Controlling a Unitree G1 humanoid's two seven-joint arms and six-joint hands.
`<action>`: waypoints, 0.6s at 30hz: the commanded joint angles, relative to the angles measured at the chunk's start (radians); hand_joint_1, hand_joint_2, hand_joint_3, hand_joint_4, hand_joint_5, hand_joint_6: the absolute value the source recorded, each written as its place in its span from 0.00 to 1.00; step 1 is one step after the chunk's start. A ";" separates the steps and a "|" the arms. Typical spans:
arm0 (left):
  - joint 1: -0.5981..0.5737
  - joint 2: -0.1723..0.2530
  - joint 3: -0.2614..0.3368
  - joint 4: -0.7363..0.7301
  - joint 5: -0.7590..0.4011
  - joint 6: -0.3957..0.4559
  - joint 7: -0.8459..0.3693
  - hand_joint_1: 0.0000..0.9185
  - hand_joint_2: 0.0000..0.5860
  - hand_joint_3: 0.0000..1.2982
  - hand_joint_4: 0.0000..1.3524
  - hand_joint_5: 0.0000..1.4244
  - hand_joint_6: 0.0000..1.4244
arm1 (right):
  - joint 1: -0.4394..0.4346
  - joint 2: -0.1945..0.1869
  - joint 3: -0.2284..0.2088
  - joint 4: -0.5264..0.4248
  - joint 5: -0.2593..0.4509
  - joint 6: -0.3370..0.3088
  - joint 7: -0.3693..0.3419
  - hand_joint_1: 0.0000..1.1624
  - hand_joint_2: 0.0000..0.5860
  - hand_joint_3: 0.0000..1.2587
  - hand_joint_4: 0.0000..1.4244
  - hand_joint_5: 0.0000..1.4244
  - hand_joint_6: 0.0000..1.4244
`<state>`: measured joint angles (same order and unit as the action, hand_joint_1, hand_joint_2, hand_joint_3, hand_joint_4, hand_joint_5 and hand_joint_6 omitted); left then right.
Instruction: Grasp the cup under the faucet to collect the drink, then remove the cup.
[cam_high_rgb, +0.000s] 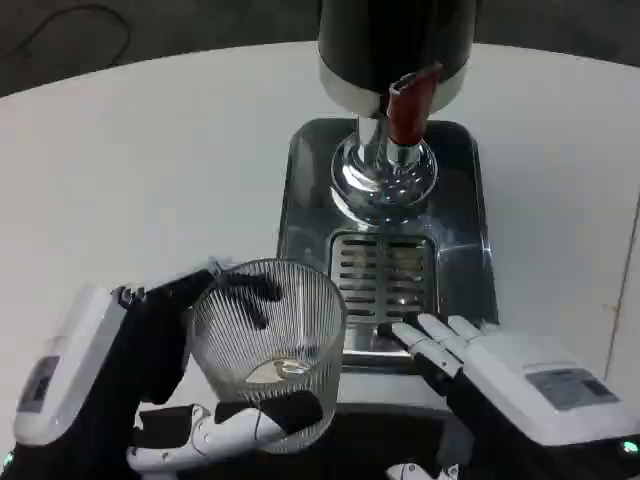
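The cup (268, 350), a clear ribbed glass with a little liquid at its bottom, sits at about seven o'clock from the faucet (410, 105), off the drip tray's (300, 190) slotted grate (383, 275). Between cup and spout stands only the steel tray and the dispenser (395, 45) base. The left hand (170, 390) wraps the cup, fingers front and back. The right hand (490, 365) hovers at the tray's near edge, fingers extended, holding nothing.

Faucet (408, 105) overhangs drip tray (300, 190); table (140, 170) left open.
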<state>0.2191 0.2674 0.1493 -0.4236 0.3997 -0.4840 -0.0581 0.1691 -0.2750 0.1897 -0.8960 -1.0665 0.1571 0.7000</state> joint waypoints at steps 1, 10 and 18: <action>0.010 0.006 0.012 -0.008 -0.026 -0.020 0.017 0.53 0.44 0.79 0.92 1.00 1.00 | 0.012 0.006 0.006 0.003 -0.003 -0.005 0.009 0.31 0.64 0.05 0.00 0.00 0.00; 0.015 0.003 0.012 -0.010 -0.025 -0.022 0.019 0.53 0.44 0.79 0.92 1.00 1.00 | 0.019 0.006 0.004 -0.004 -0.003 -0.005 0.008 0.31 0.64 0.05 0.00 0.00 0.00; 0.015 0.000 0.007 -0.012 -0.027 -0.020 0.018 0.53 0.44 0.79 0.92 1.00 1.00 | 0.036 0.007 -0.003 -0.018 -0.005 -0.003 0.011 0.31 0.64 0.05 0.00 0.00 0.00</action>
<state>0.2252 0.2675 0.1524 -0.4237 0.3985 -0.4841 -0.0581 0.1890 -0.2743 0.1911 -0.8993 -1.0690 0.1571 0.7034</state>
